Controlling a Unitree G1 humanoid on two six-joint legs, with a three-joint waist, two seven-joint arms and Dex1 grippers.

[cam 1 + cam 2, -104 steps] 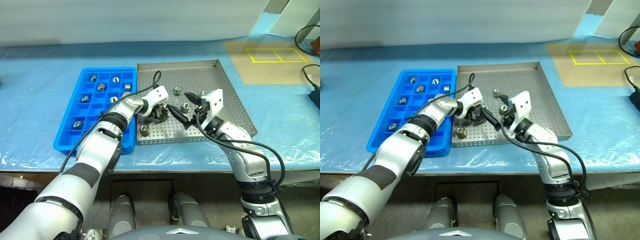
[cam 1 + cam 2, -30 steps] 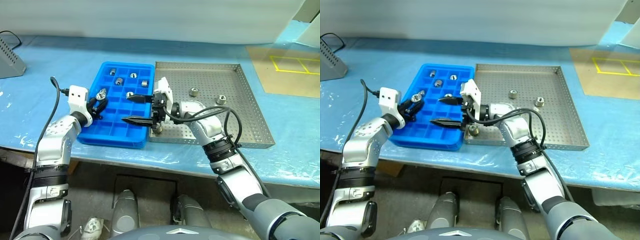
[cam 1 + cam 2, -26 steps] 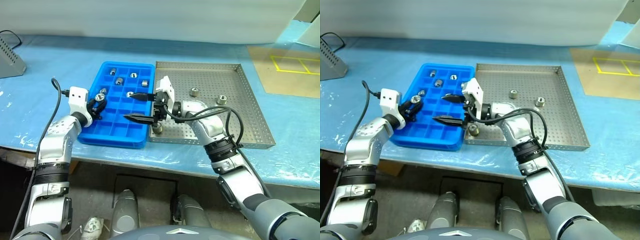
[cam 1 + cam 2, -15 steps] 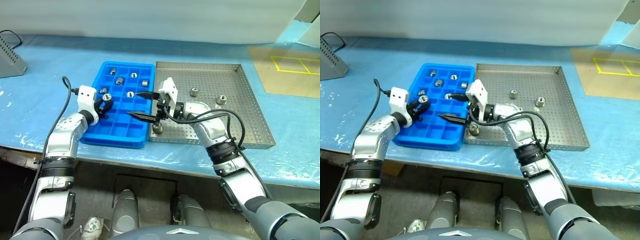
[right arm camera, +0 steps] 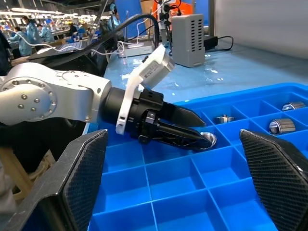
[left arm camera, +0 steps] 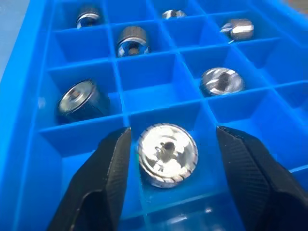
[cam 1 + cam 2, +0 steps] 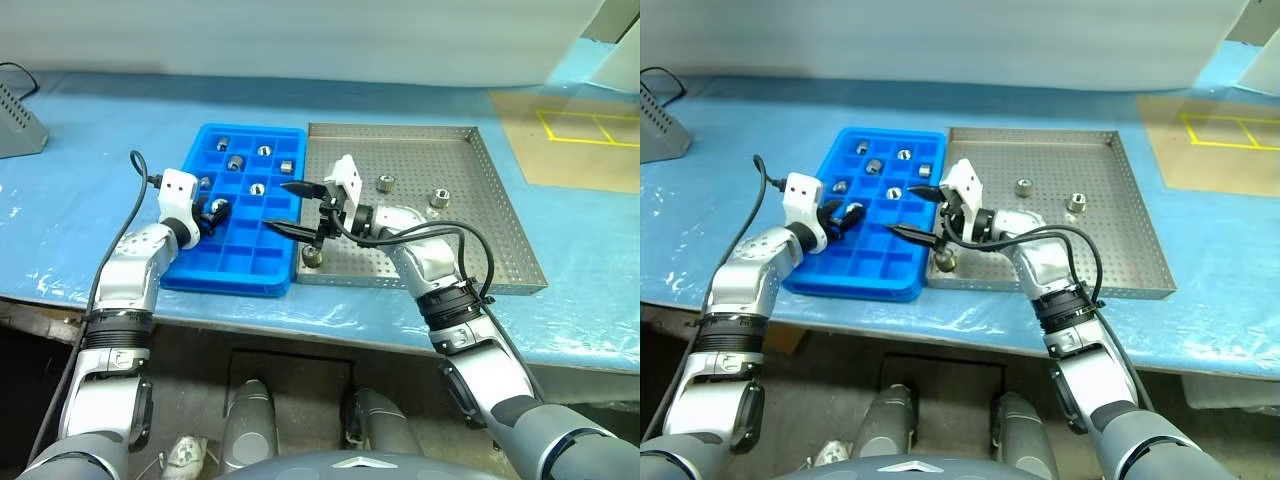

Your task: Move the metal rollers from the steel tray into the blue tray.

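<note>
Since a second ago the left gripper (image 7: 212, 213) has moved in over the bright blue plastic tray with square compartments (image 7: 243, 262), and its jaws have parted: they now stand either side of a shiny short metal roller with a central hole (image 6: 167, 155) that sits in a compartment near the tray's left edge, apparently let go. Six more grey metal rollers (image 7: 229, 163) lie in compartments toward the far end. The right gripper (image 7: 290, 208) reaches left over the blue tray's right side, its jaws wide and empty. On the large perforated steel tray (image 7: 470, 258), just right of the blue one, three rollers remain: one at its near left corner (image 7: 312, 257) and two further right (image 7: 385, 183). Both trays rest on a blue-covered surface (image 7: 80, 200).
</note>
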